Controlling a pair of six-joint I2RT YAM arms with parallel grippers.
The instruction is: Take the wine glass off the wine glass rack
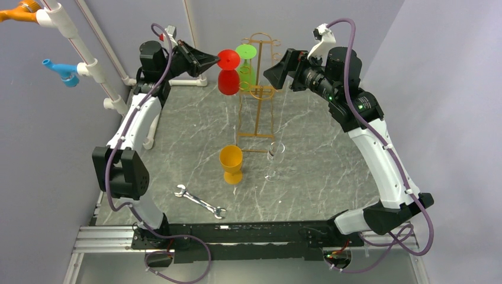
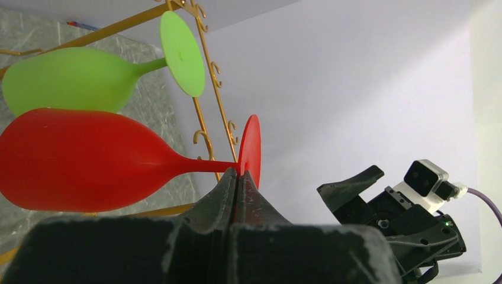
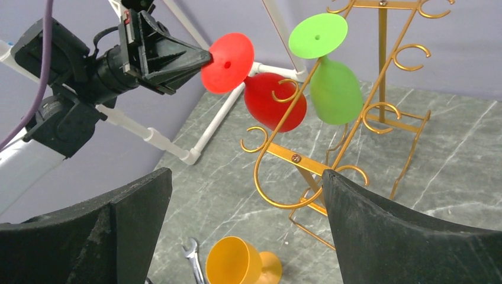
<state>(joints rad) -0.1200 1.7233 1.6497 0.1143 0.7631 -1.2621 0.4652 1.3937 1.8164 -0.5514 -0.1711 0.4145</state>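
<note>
A: Item: red plastic wine glass (image 2: 89, 160)?
B: Hangs bowl-down at 9 o'clock of the gold wire wine glass rack (image 1: 256, 112), just beside it. Left end effector (image 3: 206, 58) pinches its foot rim.
A: Right end effector (image 1: 277, 70)?
B: Spread wide, at the rack's 3 o'clock. Green plastic wine glass (image 3: 334, 89) hangs on the rack.

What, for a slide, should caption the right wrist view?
Left gripper pinches the foot of a red plastic wine glass at the gold wire rack, beside a green glass; right gripper open.
</note>
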